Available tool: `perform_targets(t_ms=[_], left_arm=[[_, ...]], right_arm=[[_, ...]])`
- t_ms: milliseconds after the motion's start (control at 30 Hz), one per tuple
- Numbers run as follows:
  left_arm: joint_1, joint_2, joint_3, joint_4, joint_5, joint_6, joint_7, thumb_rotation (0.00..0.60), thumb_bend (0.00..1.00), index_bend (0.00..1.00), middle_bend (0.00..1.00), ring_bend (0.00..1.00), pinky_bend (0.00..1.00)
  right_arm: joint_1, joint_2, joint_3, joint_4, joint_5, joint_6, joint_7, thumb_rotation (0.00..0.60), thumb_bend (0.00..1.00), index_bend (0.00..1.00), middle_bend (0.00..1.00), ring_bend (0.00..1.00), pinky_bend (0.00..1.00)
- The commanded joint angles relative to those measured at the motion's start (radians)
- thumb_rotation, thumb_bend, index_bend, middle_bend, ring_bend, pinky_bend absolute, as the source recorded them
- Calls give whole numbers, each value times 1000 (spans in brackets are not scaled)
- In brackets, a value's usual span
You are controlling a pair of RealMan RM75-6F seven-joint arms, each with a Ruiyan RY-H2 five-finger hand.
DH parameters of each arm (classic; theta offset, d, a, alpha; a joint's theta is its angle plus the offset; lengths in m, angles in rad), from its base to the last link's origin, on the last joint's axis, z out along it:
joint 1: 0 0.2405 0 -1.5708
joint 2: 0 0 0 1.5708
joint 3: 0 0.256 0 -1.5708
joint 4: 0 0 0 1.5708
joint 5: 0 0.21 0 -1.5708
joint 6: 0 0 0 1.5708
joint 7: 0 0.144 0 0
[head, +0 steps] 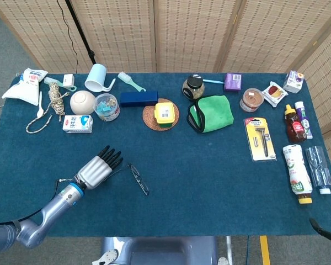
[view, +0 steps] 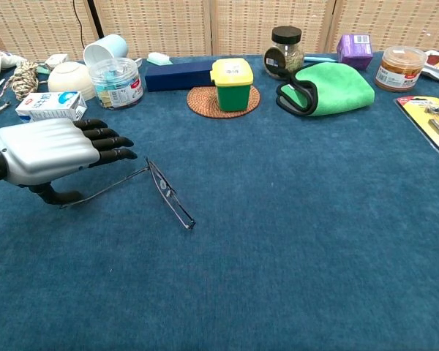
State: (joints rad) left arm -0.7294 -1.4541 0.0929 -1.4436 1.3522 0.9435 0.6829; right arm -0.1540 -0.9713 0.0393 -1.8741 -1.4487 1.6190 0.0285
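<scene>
The table (head: 209, 182) took up nearly the whole head view, covered in dark blue cloth. The left hand (head: 97, 169) sat in the lower left of that frame, palm down, fingers stretched out straight and slightly apart, holding nothing. In the chest view the same hand (view: 55, 150) was at the left edge, hovering low over the cloth with the thumb tucked underneath.

The glasses (head: 137, 177) lay just to the right of the fingertips, a bit lower left of the frame's middle. In the chest view the glasses (view: 168, 194) were unfolded, and one thin arm ran back toward the left, right under the fingers. Couldn't tell if the thumb actually touched that arm or not.

The right hand only showed as a dark sliver at the lower right corner, too little to judge.
</scene>
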Motion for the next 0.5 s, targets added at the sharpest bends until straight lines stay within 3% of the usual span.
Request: perform_targets(t_ms=[33, 500], left_arm=[[3, -1, 1, -11, 12, 7, 0, 546, 314, 0, 0, 0, 0], [30, -7, -5, -100, 59, 49, 46, 547, 302, 0, 0, 0, 0]], right_arm=[[-1, 0, -1, 1, 1, 1, 2, 600, 221, 77, 0, 0, 0], [-10, 3, -4, 19, 4, 7, 30, 600, 221, 77, 0, 0, 0]])
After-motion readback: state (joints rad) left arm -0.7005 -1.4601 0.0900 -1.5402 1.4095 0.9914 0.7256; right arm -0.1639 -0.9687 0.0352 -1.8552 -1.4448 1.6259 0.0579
